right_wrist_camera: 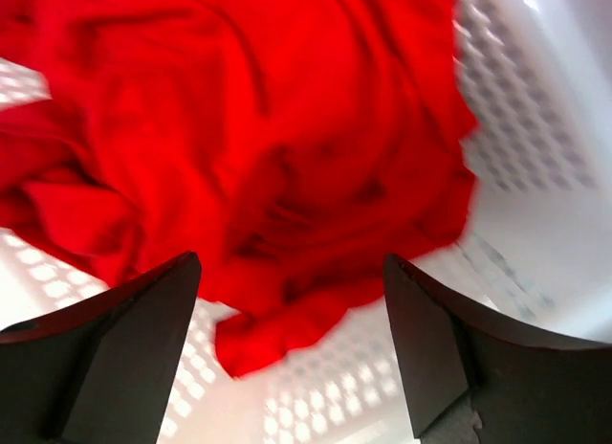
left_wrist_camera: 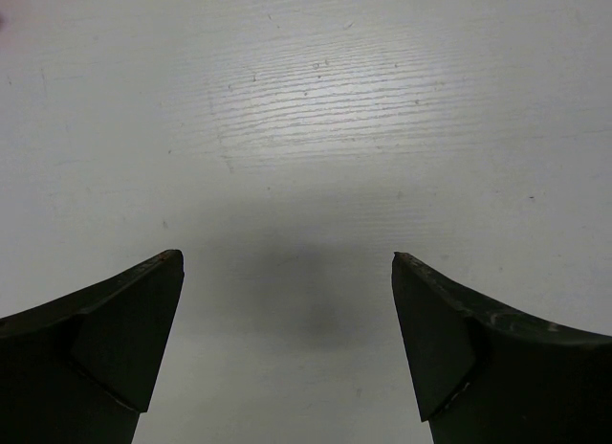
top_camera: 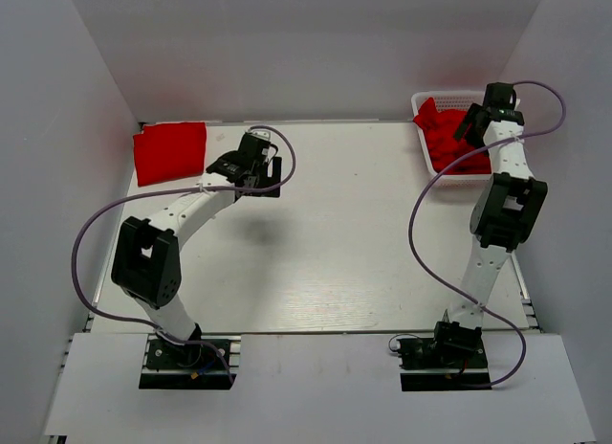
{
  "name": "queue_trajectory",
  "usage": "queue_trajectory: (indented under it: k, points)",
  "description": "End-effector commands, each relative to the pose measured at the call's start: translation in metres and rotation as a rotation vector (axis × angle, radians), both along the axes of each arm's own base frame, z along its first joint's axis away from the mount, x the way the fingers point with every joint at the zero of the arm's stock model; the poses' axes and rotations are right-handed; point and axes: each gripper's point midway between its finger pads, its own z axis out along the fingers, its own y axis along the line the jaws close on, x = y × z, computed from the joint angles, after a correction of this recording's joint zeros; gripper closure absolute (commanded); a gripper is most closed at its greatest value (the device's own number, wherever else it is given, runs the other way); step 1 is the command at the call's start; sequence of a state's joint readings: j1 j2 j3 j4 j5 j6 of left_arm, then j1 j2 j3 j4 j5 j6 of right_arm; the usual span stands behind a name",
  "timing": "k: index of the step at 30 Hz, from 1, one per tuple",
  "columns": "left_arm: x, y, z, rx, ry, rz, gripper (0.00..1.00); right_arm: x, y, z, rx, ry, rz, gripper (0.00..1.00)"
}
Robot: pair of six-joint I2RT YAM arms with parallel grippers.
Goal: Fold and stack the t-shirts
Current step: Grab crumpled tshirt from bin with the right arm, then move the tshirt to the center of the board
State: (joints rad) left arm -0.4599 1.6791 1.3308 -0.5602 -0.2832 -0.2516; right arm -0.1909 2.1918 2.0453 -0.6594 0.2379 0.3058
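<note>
One folded pile [top_camera: 170, 152] far-left; loose t-shirts [top_camera: 446, 140] in basket [top_camera: 421, 101].

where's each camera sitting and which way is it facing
Top external: above and behind the arms, looking down on the table; both arms whole, folded t-shirts far left, white basket far right.
Left wrist: on the left arm, facing down at the table; left gripper fingers apart.
Right wrist: on the right arm, looking into the white basket at crumpled t-shirts; right gripper fingers apart.
Shared: top and right wrist both show the crumpled t-shirts in the white basket.
</note>
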Motion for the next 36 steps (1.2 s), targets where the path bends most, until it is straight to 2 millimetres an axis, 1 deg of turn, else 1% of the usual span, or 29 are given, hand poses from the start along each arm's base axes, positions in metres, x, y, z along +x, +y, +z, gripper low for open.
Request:
queue_trajectory:
  k: [1, 3, 4, 5, 6, 7, 8, 9, 10, 11, 12, 15, 16, 17, 18, 20, 22, 23, 24, 25, 26, 28, 29, 30, 31, 32, 33, 34, 36]
  points:
    - [0.015, -0.007, 0.026, -0.037, -0.065, -0.009, 0.0, 0.037, 0.003, 0.022, 0.025, -0.149, 0.08, 0.18]
    - [0.015, -0.007, 0.026, -0.037, -0.065, -0.009, 0.0, 0.043, 0.006, 0.018, 0.056, -0.159, 0.09, 0.24]
    - [0.017, -0.005, 0.022, -0.039, -0.054, -0.006, 0.0, 0.047, 0.006, 0.014, 0.076, -0.171, 0.096, 0.26]
    - [0.017, -0.005, 0.022, -0.039, -0.054, -0.006, 0.0, 0.049, 0.008, 0.013, 0.088, -0.177, 0.094, 0.36]
    - [0.017, -0.005, 0.022, -0.039, -0.054, -0.006, 0.0, 0.051, 0.009, 0.014, 0.106, -0.19, 0.104, 0.43]
    - [0.017, -0.005, 0.022, -0.039, -0.054, -0.006, 0.0, 0.055, 0.01, 0.015, 0.118, -0.206, 0.107, 0.47]
    - [0.017, -0.005, 0.022, -0.039, -0.054, -0.006, 0.0, 0.056, 0.006, 0.018, 0.124, -0.218, 0.093, 0.53]
    - [0.015, -0.004, 0.016, -0.037, -0.034, 0.002, 0.0, 0.057, 0.005, 0.021, 0.126, -0.231, 0.089, 0.75]
    - [0.015, -0.003, 0.016, -0.031, -0.037, 0.008, 0.0, 0.058, 0.004, 0.022, 0.123, -0.237, 0.087, 0.81]
    - [0.015, -0.003, 0.016, -0.031, -0.037, 0.008, 0.0, 0.058, 0.001, 0.027, 0.124, -0.247, 0.08, 1.0]
    - [0.015, -0.003, 0.016, -0.039, -0.037, 0.016, 0.0, 0.059, 0.0, 0.031, 0.121, -0.258, 0.079, 1.0]
    - [0.015, -0.002, 0.02, -0.037, -0.048, 0.022, 0.0, 0.057, -0.004, 0.06, 0.098, -0.313, 0.071, 1.0]
    - [0.015, -0.001, 0.024, -0.041, -0.056, 0.022, 0.0, 0.056, -0.007, 0.064, 0.092, -0.32, 0.064, 1.0]
    - [0.015, -0.001, 0.024, -0.041, -0.057, 0.022, 0.0, 0.055, -0.006, 0.091, 0.073, -0.371, 0.074, 1.0]
    - [0.017, -0.002, 0.028, -0.045, -0.066, 0.022, 0.0, 0.053, -0.007, 0.099, 0.066, -0.384, 0.076, 1.0]
    - [0.018, -0.004, 0.036, -0.053, -0.08, 0.009, 0.0, 0.047, -0.006, 0.14, 0.025, -0.46, 0.099, 1.0]
    - [0.019, -0.007, 0.039, -0.066, -0.084, 0.0, 0.0, 0.044, -0.005, 0.168, -0.01, -0.515, 0.119, 1.0]
    - [0.019, -0.007, 0.039, -0.066, -0.084, 0.0, 0.0, 0.038, -0.005, 0.191, -0.027, -0.556, 0.116, 1.0]
    - [0.021, -0.008, 0.043, -0.07, -0.092, -0.001, 0.0, 0.033, -0.004, 0.209, -0.038, -0.59, 0.118, 1.0]
    - [0.021, -0.008, 0.043, -0.07, -0.092, -0.001, 0.0, 0.026, -0.001, 0.238, -0.068, -0.641, 0.139, 1.0]
    - [0.021, -0.008, 0.043, -0.07, -0.092, -0.001, 0.0, 0.022, 0.0, 0.252, -0.075, -0.664, 0.144, 1.0]
    - [0.021, -0.008, 0.043, -0.07, -0.092, -0.001, 0.0, 0.009, 0.016, 0.297, -0.075, -0.757, 0.209, 1.0]
    - [0.021, -0.008, 0.043, -0.07, -0.092, -0.001, 0.0, 0.005, 0.028, 0.309, -0.052, -0.79, 0.266, 1.0]
    - [0.021, -0.009, 0.039, -0.073, -0.084, 0.006, 0.0, -0.009, 0.035, 0.346, -0.071, -0.878, 0.289, 1.0]
    - [0.02, -0.008, 0.037, -0.069, -0.075, 0.006, 0.0, -0.013, 0.041, 0.358, -0.067, -0.911, 0.311, 1.0]
    - [0.021, -0.009, 0.042, -0.073, -0.085, 0.006, 0.0, -0.018, 0.047, 0.375, -0.069, -0.962, 0.329, 1.0]
    - [0.021, -0.01, 0.042, -0.079, -0.082, 0.0, 0.0, -0.028, 0.056, 0.392, -0.061, -1.004, 0.366, 1.0]
    - [0.019, -0.01, 0.04, -0.083, -0.073, 0.007, 0.0, -0.041, 0.063, 0.417, -0.068, -1.074, 0.387, 1.0]
    - [0.019, -0.01, 0.04, -0.083, -0.073, 0.007, 0.0, -0.06, 0.077, 0.452, -0.074, -1.173, 0.437, 1.0]
